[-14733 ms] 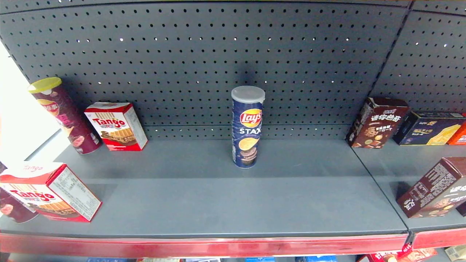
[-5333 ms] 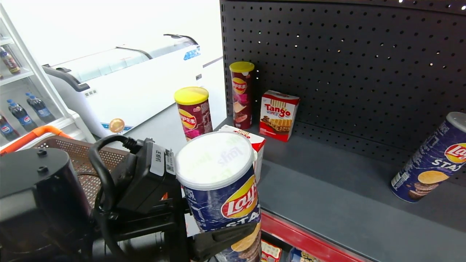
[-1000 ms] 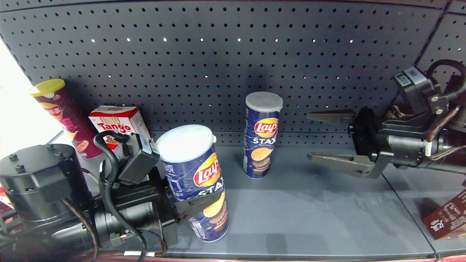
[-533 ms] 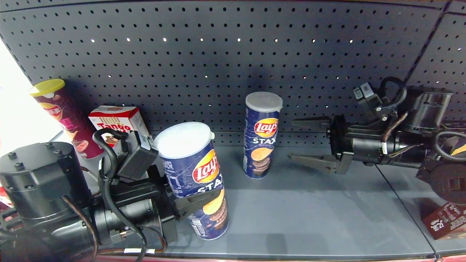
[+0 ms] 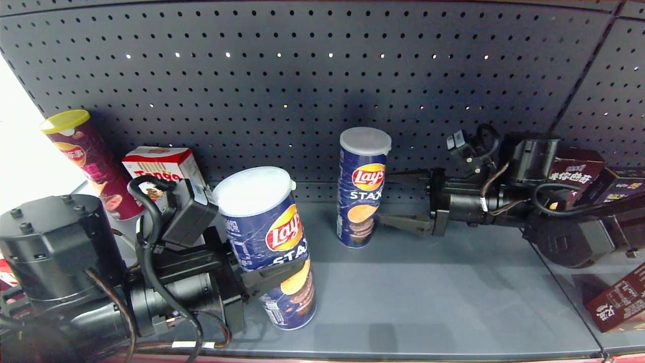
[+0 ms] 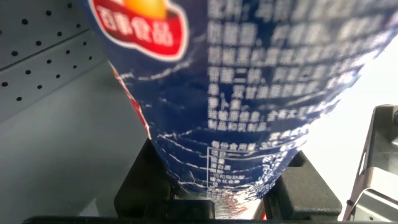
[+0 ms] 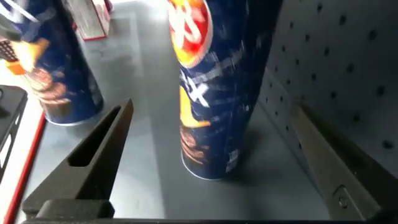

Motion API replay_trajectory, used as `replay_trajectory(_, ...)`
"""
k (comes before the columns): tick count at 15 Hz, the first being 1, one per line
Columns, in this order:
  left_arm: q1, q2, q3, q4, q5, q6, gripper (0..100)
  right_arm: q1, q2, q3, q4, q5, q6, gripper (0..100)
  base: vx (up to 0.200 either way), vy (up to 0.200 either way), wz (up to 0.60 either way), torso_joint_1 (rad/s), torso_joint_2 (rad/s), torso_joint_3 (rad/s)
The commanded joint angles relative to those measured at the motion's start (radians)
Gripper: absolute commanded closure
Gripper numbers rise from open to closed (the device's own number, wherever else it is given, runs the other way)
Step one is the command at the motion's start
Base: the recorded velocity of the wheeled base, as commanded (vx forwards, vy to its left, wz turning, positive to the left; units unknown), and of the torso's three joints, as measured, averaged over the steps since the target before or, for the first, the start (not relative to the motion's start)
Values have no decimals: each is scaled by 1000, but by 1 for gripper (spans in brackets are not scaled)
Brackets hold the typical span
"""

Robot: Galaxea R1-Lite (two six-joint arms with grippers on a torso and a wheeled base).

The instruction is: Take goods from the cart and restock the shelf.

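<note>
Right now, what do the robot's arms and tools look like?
Both arms are matte black with bulky cylindrical joints. The left tool and right tool have flat, tapered black fingers. Black cables loop over each wrist, and small white labels mark the wrist camera housings.

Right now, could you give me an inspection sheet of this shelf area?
Surface: grey shelf, level.
Job's things: upright blue can near the back; tilted blue can at the front.
Clutter: maroon can and wafer box on the left; brown boxes on the right.
Grippers: left gripper shut on the tilted blue can; right gripper open, fingers either side of the upright blue can.
Cables: black cables loop at both wrists.
Surroundings: perforated back panel.
</note>
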Motion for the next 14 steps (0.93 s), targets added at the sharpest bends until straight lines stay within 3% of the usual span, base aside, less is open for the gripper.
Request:
replay_trajectory(1, 2, 4, -5, 0, 0, 1, 100, 1, 46, -18, -2, 0, -1, 0, 0, 0, 0, 0, 0, 0)
replay_trajectory(14, 17, 16, -20, -2, 0, 0, 100, 59, 224, -190, -10, -2, 4, 0, 0, 0, 0, 0, 0, 0)
